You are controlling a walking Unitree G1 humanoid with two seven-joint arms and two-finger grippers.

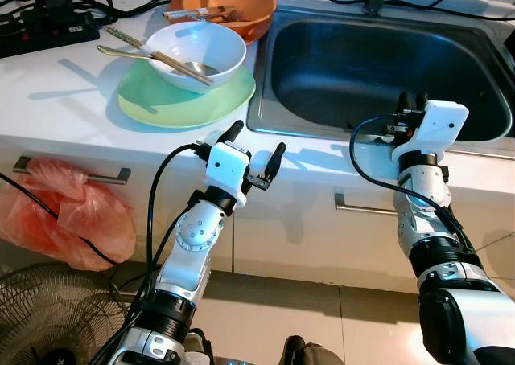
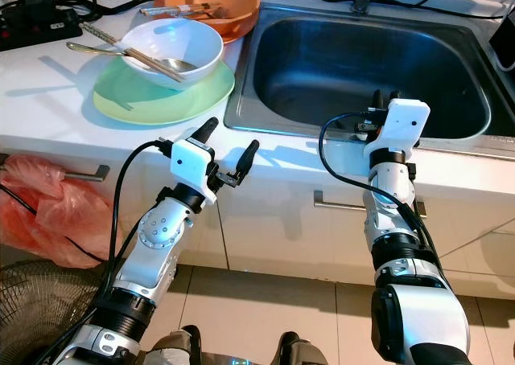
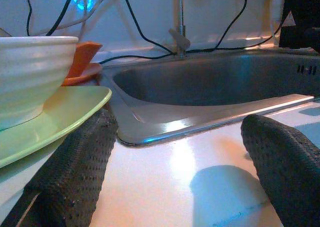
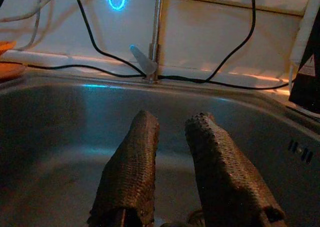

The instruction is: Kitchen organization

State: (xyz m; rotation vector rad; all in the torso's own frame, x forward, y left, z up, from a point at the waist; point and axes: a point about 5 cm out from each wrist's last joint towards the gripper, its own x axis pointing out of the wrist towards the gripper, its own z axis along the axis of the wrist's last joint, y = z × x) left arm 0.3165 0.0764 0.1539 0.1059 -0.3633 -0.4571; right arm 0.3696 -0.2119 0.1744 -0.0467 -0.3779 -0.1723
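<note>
Plastic bag: a red plastic bag (image 1: 68, 220) hangs from a drawer handle (image 1: 76, 172) at about 9 o'clock, below the counter (image 1: 56, 100) edge.
Power strip: a black power strip (image 1: 44, 27) with cables lies on the counter at 10 o'clock.
Green plate: a pale green plate (image 1: 173, 100) sits on the counter at about 11 o'clock, just beside the sink's rim.
White bowl: a white bowl (image 1: 201, 47) stands on the green plate, with chopsticks (image 1: 157, 55) and a spoon (image 1: 129, 53) lying across it.
Orange bowl: an orange bowl (image 1: 241, 3) sits behind the white bowl, touching the plate's far edge, near 12 o'clock; utensils rest inside it.
Left gripper: the left gripper (image 1: 256, 150) is raised at the counter edge, near the middle of the head views, just below the plate and the sink's near corner; its fingers (image 3: 75, 172) are spread wide with nothing between them.
Sink: a steel sink (image 1: 378, 67) is set into the counter from 12 to 2 o'clock; its tap (image 4: 150, 52) rises at the far rim.
Right gripper: the right gripper (image 4: 172, 152) reaches over the sink's near rim at about 3 o'clock, pointing into the basin; its fingers (image 4: 135, 162) stand narrowly apart, holding nothing.
</note>
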